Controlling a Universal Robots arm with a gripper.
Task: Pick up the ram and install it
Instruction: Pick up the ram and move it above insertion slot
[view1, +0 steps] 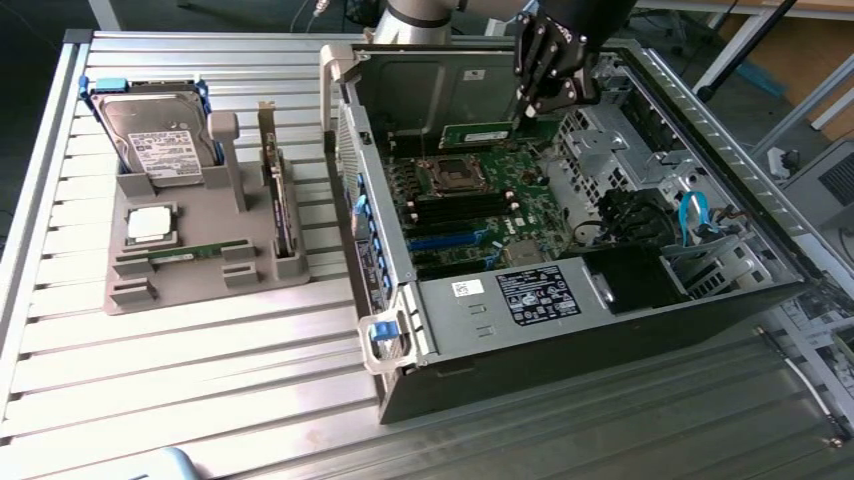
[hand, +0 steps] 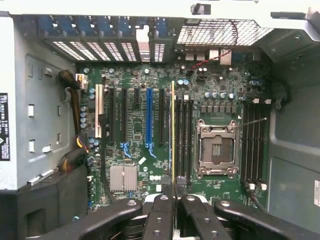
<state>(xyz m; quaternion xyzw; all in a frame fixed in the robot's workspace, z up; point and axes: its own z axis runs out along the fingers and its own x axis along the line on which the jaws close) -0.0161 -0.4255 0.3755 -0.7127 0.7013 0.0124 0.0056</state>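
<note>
Slatted metal bench (view1: 200, 350), computer case (view1: 561, 370) lying open on it, and the gripper (view1: 537, 108) hangs over the motherboard (hand: 135, 150), its 2 fingers (hand: 162, 215) pinched tight on the ram (hand: 173, 135). From the wrist, the stick shows edge-on, long axis parallel to the black memory slots (hand: 185, 140) just beside it, next to the CPU socket (hand: 216, 148). Alignment over a slot looks like everything here.
</note>
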